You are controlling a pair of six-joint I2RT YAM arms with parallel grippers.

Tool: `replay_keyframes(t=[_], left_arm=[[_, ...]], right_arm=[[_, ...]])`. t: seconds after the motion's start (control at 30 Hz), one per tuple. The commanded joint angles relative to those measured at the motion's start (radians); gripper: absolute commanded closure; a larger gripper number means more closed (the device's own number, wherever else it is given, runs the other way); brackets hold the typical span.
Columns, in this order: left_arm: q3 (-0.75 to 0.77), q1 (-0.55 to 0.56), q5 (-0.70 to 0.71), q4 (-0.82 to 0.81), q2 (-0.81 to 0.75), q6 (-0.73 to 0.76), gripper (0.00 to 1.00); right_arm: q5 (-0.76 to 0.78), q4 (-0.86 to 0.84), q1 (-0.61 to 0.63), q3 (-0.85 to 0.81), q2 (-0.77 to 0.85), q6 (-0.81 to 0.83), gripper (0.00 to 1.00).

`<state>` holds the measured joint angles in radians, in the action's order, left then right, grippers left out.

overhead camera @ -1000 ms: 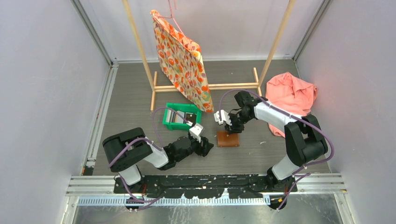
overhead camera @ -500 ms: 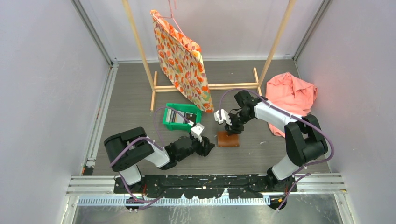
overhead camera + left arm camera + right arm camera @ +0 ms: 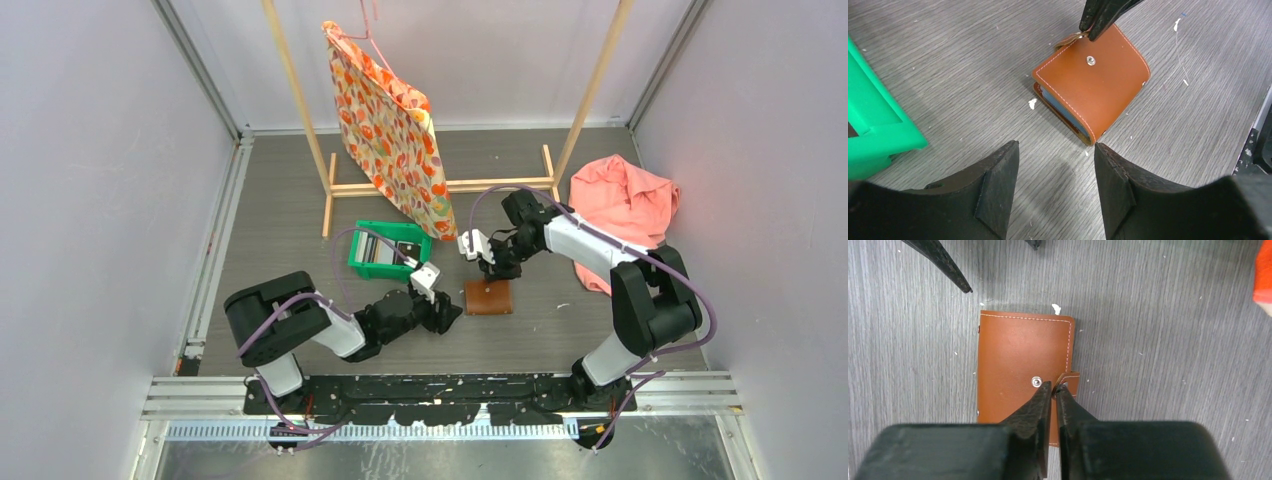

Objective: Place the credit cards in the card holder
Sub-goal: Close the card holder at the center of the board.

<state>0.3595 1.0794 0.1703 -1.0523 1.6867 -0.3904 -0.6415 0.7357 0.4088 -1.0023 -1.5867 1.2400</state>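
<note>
The card holder [image 3: 488,297], a brown leather wallet with a round snap button, lies folded shut on the grey table. It also shows in the left wrist view [image 3: 1093,87] and the right wrist view [image 3: 1020,370]. My right gripper [image 3: 1054,386] comes down from above and is shut on the small snap strap [image 3: 1071,381] at the holder's edge. A light blue card edge [image 3: 1064,111] peeks out of the fold. My left gripper [image 3: 1054,150] stands open just left of the holder, touching nothing. Grey and black credit cards [image 3: 385,250] lie in the green bin.
The green plastic bin [image 3: 365,262] sits behind my left gripper [image 3: 450,312] and shows at the left edge of its wrist view [image 3: 873,120]. A wooden rack [image 3: 440,186] with a floral bag [image 3: 390,135] stands at the back. A pink cloth [image 3: 620,205] lies at the right.
My right gripper's jaws have closed onto the holder's snap strap. My left gripper has crept slightly right toward the holder, staying open.
</note>
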Motion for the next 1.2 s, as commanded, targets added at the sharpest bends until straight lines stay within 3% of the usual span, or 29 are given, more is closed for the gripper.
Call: replay_keyframes(t=[0.0, 0.2, 0.33, 0.47, 0.83, 1.07, 1.17], left_arm=[[0.047, -0.004, -0.011, -0.021, -0.002, -0.014, 0.42], [0.096, -0.004, -0.039, -0.002, -0.014, -0.062, 0.43], [0.124, -0.003, -0.043, -0.022, 0.037, -0.097, 0.45], [0.144, -0.004, -0.044, -0.064, 0.092, -0.116, 0.49], [0.171, -0.008, -0.035, -0.083, 0.137, -0.126, 0.56], [0.168, -0.006, -0.045, -0.084, 0.097, -0.129, 0.59], [0.188, -0.008, -0.063, -0.086, 0.12, -0.134, 0.66]], right_arm=[[-0.023, 0.028, 0.004, -0.045, -0.007, 0.011, 0.89], [-0.011, 0.028, 0.005, -0.049, -0.026, 0.007, 0.96], [-0.007, 0.015, 0.005, -0.047, -0.028, -0.006, 0.78], [0.0, 0.003, 0.005, -0.047, -0.031, -0.017, 0.76], [0.0, 0.02, 0.005, -0.059, -0.047, -0.013, 0.98], [0.005, 0.011, 0.0, -0.06, -0.042, -0.026, 0.98], [0.007, 0.007, -0.002, -0.062, -0.039, -0.035, 0.91]])
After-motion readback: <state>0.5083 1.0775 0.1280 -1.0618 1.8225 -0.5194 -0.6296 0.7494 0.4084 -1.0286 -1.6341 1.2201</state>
